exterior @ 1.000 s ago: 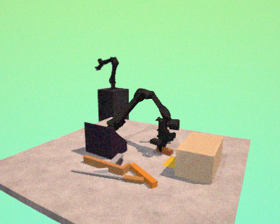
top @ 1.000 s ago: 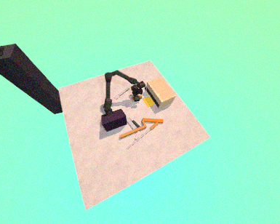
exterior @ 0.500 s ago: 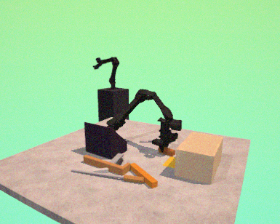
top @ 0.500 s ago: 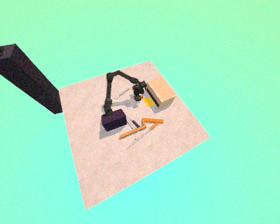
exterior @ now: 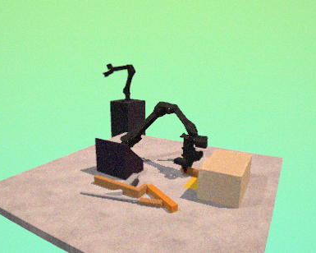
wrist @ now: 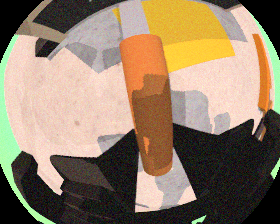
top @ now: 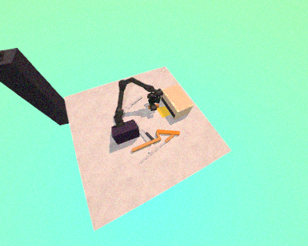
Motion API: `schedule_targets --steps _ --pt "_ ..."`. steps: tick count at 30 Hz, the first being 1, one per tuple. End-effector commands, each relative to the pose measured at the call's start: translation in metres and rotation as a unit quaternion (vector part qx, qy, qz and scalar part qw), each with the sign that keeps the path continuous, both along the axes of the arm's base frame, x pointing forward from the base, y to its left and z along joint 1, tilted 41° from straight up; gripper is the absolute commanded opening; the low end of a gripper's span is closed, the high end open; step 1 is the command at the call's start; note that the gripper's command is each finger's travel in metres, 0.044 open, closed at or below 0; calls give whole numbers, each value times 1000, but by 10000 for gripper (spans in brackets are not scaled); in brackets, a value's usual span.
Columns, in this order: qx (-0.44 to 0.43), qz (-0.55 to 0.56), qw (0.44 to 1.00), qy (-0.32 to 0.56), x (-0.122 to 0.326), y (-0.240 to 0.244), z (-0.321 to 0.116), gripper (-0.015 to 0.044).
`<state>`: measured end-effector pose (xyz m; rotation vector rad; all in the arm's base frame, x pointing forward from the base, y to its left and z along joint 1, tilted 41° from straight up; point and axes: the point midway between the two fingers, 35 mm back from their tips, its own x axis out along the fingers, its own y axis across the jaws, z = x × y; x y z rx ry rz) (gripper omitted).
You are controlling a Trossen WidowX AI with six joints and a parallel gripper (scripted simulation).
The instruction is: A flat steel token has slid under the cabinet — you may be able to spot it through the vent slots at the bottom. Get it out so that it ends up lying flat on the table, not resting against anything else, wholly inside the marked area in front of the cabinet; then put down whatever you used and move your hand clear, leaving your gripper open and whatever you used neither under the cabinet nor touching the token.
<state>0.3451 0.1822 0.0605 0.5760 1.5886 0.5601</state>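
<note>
My gripper [top: 153, 108] [exterior: 186, 167] [wrist: 152, 129] is shut on the orange handle [wrist: 147, 62] of a tool, low over the table beside the marked area. The tool's flat grey blade [wrist: 133, 19] reaches forward from the handle, over the left part of the marked area in the wrist view, and its far end is hidden. The yellow marked area [top: 164, 112] [exterior: 190, 183] [wrist: 188, 27] lies in front of the beige cabinet [top: 178, 100] [exterior: 224, 177], whose open front shows dark in the top view. The steel token cannot be made out in any view.
A bent orange bar [top: 146, 145] [exterior: 116, 185] [wrist: 263, 75] lies to the side of the arm's base [top: 126, 132] [exterior: 114, 160]. Near it lie a thin rod with an orange handle [top: 170, 138] [exterior: 150, 201] and a dark piece [top: 150, 136]. A thin grey rod [top: 134, 103] lies behind the arm.
</note>
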Motion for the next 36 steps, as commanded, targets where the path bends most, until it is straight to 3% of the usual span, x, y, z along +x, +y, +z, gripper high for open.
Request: schedule_targets --steps 1,36 --pt "1 0 1000 -2 6 0 0 0" --pt "0 0 1000 -2 28 -9 -12 0"
